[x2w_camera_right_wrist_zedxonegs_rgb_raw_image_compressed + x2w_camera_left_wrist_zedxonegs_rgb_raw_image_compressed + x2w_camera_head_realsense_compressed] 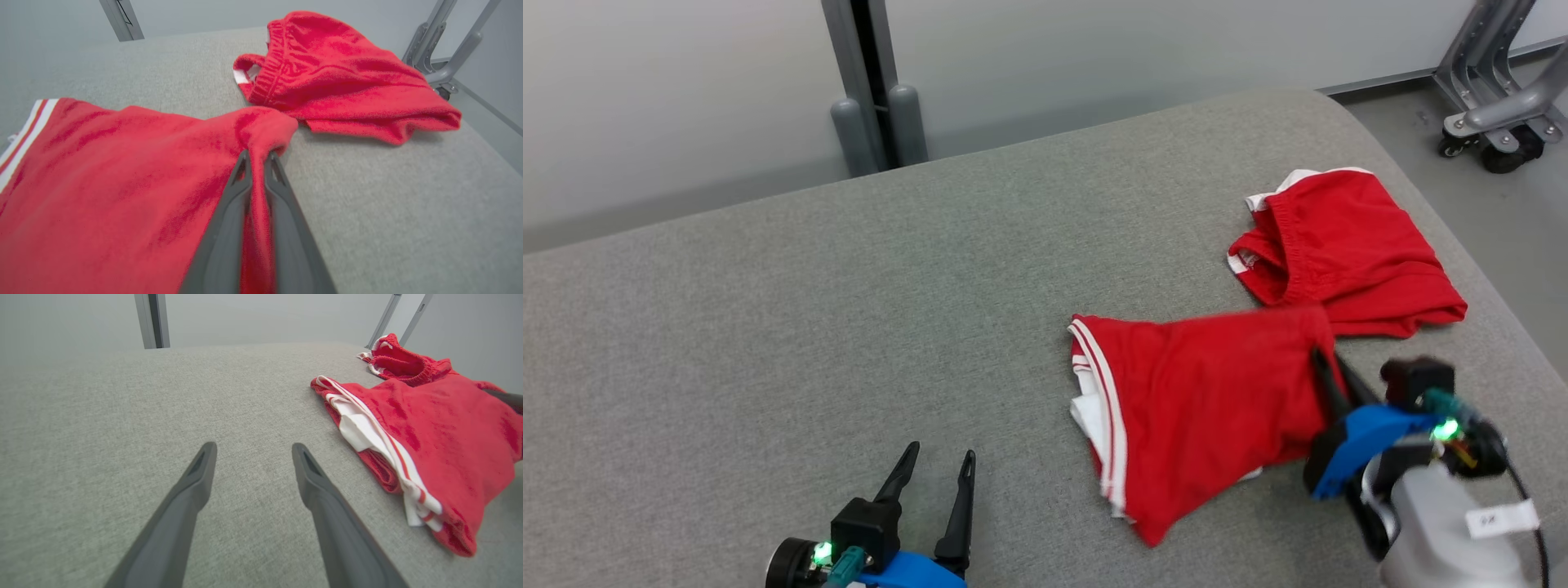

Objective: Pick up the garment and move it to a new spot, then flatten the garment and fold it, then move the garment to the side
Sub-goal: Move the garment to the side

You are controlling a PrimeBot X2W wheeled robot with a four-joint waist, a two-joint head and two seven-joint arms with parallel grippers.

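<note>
A grey, cloth-covered surface (849,310) with a rounded far right corner stands before a pale wall (670,98) with a dark upright post (866,82). A wheeled metal stand (1494,106) sits on the floor beyond the corner. The garment (1217,392), red shorts, lies on the right half of the surface, folded into a compact bundle, with a second folded red garment toward the far right edge. The hem end points left. The cloth is bright red with white stripes along the hem and white lining showing beneath, and it is folded over. At its right edge the right end effector (258,159) pinches a bunched fold between pressed-together fingers. The left end effector (941,452) is spread over bare surface, well apart from the garment.
</note>
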